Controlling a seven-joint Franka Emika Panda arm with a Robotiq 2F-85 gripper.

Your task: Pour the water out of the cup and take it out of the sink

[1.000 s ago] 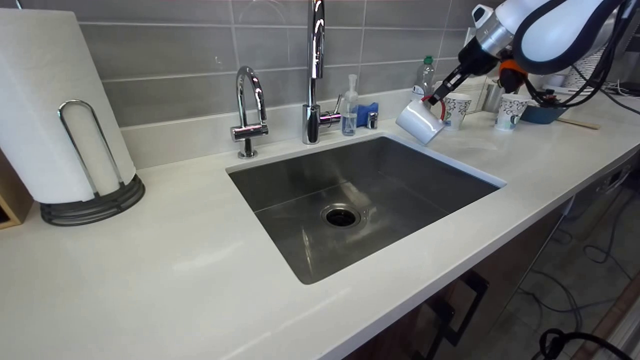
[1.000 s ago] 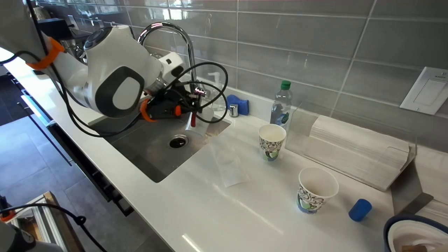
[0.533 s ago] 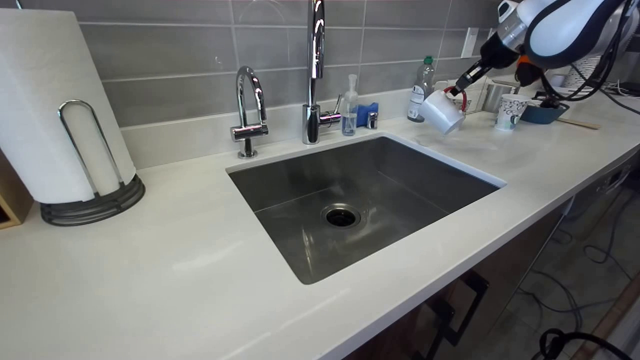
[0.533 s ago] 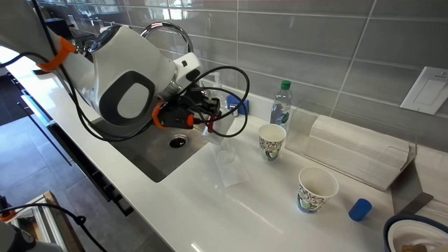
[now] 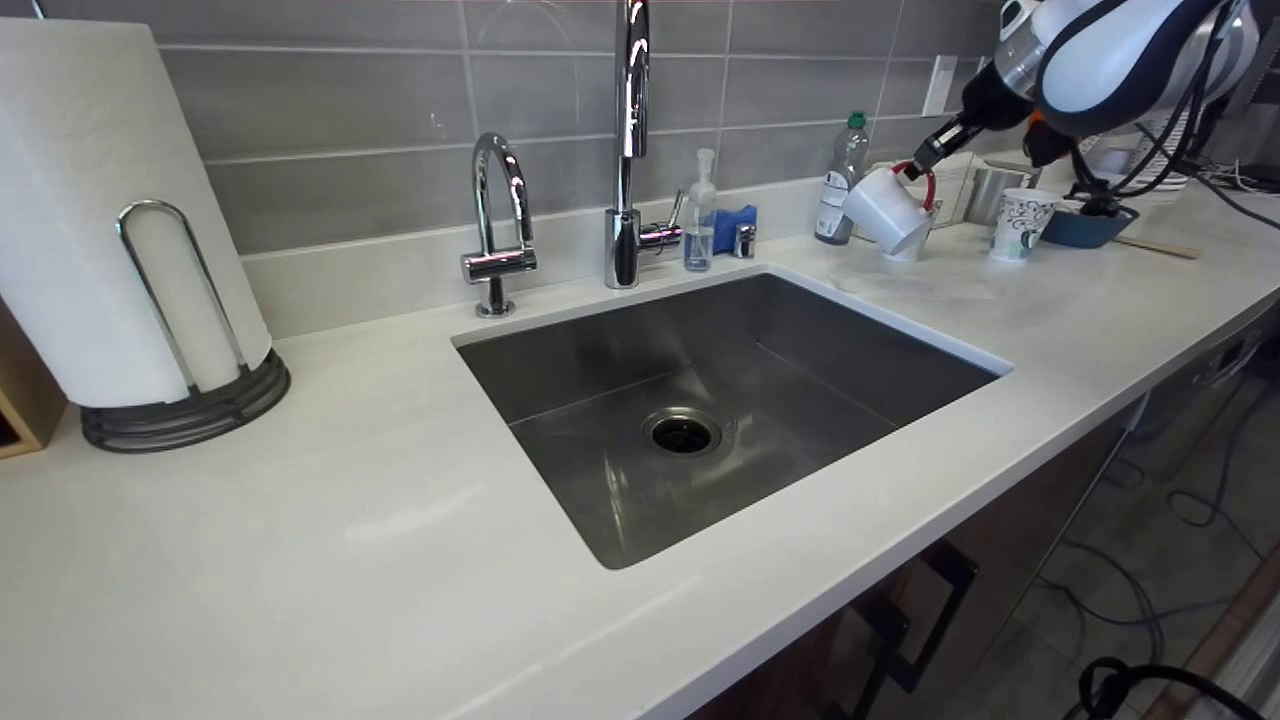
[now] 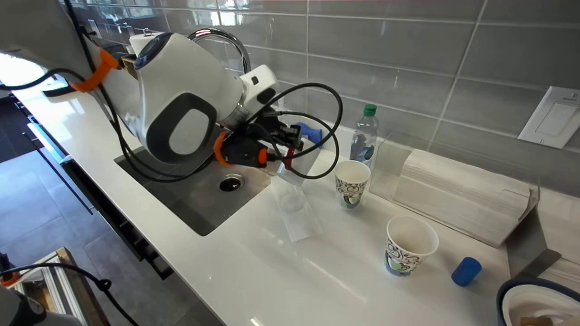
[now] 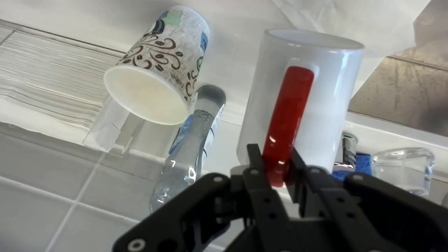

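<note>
Grey tiles (image 5: 330,110) back the white counter (image 5: 300,560), where we see the steel sink (image 5: 600,430); past its edge the white mug (image 7: 322,108) hangs tilted above the counter, its red handle (image 7: 290,105) clamped by the gripper (image 7: 275,159), jaws closed but for the handle's thickness. Near it we read what looks like "Dixie" on a patterned paper cup (image 7: 157,59); the label (image 5: 832,208) on the clear bottle (image 5: 853,155) is too small for us to make out.

Paper cups (image 6: 410,246) on counter (image 6: 281,276) (white)
</note>
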